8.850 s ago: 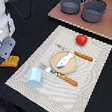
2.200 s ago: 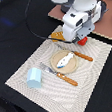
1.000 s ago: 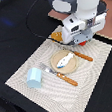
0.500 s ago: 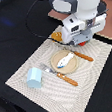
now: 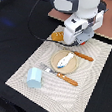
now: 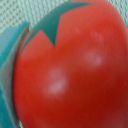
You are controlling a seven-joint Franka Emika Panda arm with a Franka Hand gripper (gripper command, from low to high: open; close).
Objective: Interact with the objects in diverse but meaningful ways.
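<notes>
Wrist view gives me the red tomato (image 6: 70, 70), filling the frame above the woven placemat (image 6: 20, 12), and my gripper's jaws pinch it

The arm (image 5: 80, 9) was white and glossy, built of rounded, bulbous shells, with a grey oval panel on its upper housing. Below sat a boxy white head bearing small dark marks, with the red tomato showing beneath it. A thin black cable (image 5: 34, 26) looped away from it
</notes>
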